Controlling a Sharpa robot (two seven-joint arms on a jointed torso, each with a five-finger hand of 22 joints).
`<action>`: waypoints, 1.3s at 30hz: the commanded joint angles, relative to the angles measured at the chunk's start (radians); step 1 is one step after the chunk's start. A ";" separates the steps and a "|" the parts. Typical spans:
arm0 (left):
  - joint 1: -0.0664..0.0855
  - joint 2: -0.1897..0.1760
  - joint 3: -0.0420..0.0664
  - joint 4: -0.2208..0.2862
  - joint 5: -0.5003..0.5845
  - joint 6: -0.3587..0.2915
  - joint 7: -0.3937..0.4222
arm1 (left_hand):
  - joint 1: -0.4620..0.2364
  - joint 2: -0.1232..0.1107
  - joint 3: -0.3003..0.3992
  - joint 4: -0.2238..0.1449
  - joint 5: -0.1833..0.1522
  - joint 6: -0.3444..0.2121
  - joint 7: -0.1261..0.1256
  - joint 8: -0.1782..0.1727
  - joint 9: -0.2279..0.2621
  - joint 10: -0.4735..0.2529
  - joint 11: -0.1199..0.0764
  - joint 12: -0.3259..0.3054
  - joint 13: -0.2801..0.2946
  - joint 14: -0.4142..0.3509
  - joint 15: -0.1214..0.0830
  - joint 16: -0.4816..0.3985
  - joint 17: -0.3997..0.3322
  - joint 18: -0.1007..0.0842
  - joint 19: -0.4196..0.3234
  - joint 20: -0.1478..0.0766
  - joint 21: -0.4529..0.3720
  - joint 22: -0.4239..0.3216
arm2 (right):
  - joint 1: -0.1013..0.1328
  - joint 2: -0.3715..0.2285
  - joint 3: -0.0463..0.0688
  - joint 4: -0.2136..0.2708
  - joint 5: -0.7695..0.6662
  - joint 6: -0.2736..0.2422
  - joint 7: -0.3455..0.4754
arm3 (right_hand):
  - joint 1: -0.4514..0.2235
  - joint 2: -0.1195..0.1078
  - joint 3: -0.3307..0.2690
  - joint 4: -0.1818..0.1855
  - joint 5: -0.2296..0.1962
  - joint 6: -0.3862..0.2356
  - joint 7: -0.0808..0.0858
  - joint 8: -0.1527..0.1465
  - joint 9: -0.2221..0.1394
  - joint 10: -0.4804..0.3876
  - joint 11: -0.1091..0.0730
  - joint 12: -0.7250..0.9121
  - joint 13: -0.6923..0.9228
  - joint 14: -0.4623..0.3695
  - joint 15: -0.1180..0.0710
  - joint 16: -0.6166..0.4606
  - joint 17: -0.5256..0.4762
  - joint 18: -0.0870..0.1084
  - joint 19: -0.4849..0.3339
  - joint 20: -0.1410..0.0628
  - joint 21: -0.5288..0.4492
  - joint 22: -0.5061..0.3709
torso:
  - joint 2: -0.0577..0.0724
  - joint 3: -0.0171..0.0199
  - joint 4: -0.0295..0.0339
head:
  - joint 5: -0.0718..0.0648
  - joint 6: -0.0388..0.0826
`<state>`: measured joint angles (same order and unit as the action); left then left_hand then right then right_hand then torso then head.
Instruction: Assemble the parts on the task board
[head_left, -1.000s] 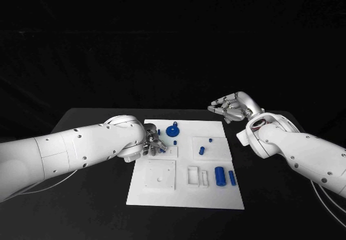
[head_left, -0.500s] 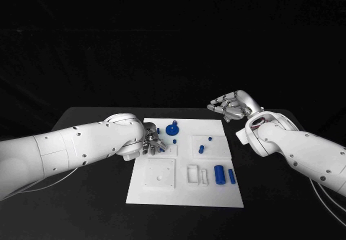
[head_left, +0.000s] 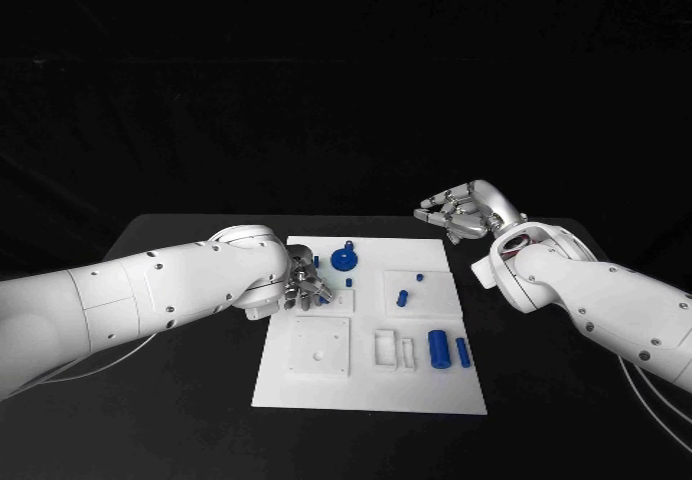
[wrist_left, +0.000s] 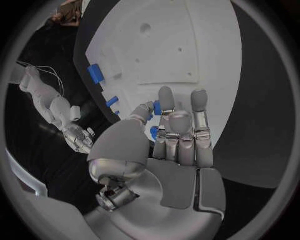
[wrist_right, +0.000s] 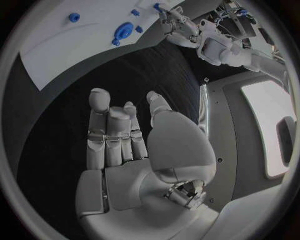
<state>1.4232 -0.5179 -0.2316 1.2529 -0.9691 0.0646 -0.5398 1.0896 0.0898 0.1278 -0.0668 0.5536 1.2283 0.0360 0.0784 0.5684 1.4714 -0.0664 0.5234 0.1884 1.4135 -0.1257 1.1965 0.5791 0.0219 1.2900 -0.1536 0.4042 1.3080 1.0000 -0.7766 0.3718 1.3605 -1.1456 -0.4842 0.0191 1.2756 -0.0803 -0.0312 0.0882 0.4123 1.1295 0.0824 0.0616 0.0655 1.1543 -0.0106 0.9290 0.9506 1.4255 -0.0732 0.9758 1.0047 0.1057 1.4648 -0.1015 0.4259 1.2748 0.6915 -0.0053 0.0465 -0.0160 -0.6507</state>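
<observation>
The white task board (head_left: 372, 385) lies mid-table. My left hand (head_left: 306, 285) hovers low over its far-left part, and a small blue part (wrist_left: 157, 107) is pinched between its thumb and a finger (wrist_left: 165, 100). On the board are a round blue piece with a peg (head_left: 345, 259), a small blue piece (head_left: 351, 284) just beyond the fingertips, two small pieces (head_left: 402, 297) and two blue cylinders (head_left: 440, 350). My right hand (head_left: 459, 213) is raised off the board's far right corner, fingers apart and holding nothing (wrist_right: 125, 145).
A raised white square plate (head_left: 320, 348) and a white slotted block (head_left: 389, 350) sit on the board's near half. Black table (head_left: 188, 400) surrounds the board. The right wrist view shows the board (wrist_right: 62, 45) and the left hand (wrist_right: 178, 27) at a distance.
My right hand has stayed still. My left hand stays almost still over the board.
</observation>
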 joint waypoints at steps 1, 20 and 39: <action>-0.006 0.003 -0.004 -0.002 0.004 0.050 -0.009 | 0.005 0.009 0.176 -0.182 0.003 0.045 -0.038 0.003 -0.001 0.045 -0.013 0.002 -0.001 -0.001 -0.007 0.004 0.002 -0.004 -0.004 0.003 0.005 0.019 | 0.000 0.002 0.001 0.000 0.001 0.013 0.007 | -0.006 -0.006 0.006 0.001 0.004 0.004 -0.003 0.001 -0.001 0.000 -0.003 -0.006 -0.001 -0.001 -0.005 -0.004 -0.001 0.007 0.044 0.006 0.000 -0.001 | 0.001 -0.0002 0.0007 | -0.001 0.000; 0.003 0.053 -0.004 -0.060 0.005 0.122 -0.027 | 0.000 0.011 0.178 -0.188 0.009 0.045 -0.039 0.002 0.011 0.045 -0.014 0.004 0.000 0.000 -0.006 0.008 0.010 -0.004 -0.006 0.004 0.008 0.019 | 0.000 0.006 0.000 -0.003 0.001 0.016 0.006 | -0.006 -0.006 0.006 0.001 0.004 0.004 -0.003 0.001 -0.001 0.000 -0.003 -0.006 -0.001 -0.001 -0.005 -0.004 -0.001 0.007 0.044 0.006 0.000 -0.001 | 0.001 0.0012 -0.0022 | 0.001 -0.005; 0.007 0.078 -0.004 -0.085 0.003 0.146 -0.036 | -0.032 0.005 0.179 -0.184 0.043 0.050 -0.045 0.012 0.072 0.045 -0.007 0.019 0.012 0.000 -0.009 0.011 0.014 -0.006 -0.007 0.002 0.012 0.018 | 0.000 0.011 0.000 -0.009 0.001 0.018 0.005 | -0.006 -0.006 0.004 0.002 0.006 0.003 -0.003 0.001 -0.001 -0.001 -0.002 -0.007 -0.003 -0.002 -0.004 -0.006 -0.002 0.007 0.043 0.006 -0.002 -0.005 | 0.000 -0.0006 0.0013 | -0.001 -0.008</action>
<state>1.4360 -0.4439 -0.2319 1.1657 -0.9688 0.1749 -0.5663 1.0665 0.0933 0.1236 -0.0709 0.6025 1.2327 0.0333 0.0862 0.6387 1.4724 -0.0657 0.5389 0.1994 1.4133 -0.1266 1.2035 0.5917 0.0216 1.2864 -0.1500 0.4152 1.3075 0.9999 -0.7663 0.3718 1.3516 -1.1455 -0.4793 0.0184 1.2756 -0.0804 -0.0312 0.0882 0.4123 1.1295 0.0824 0.0616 0.0655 1.1543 -0.0105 0.9290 0.9489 1.4255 -0.0732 0.9758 1.0039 0.1057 1.4648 -0.1015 0.4259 1.2707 0.6917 -0.0052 0.0480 -0.0170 -0.6594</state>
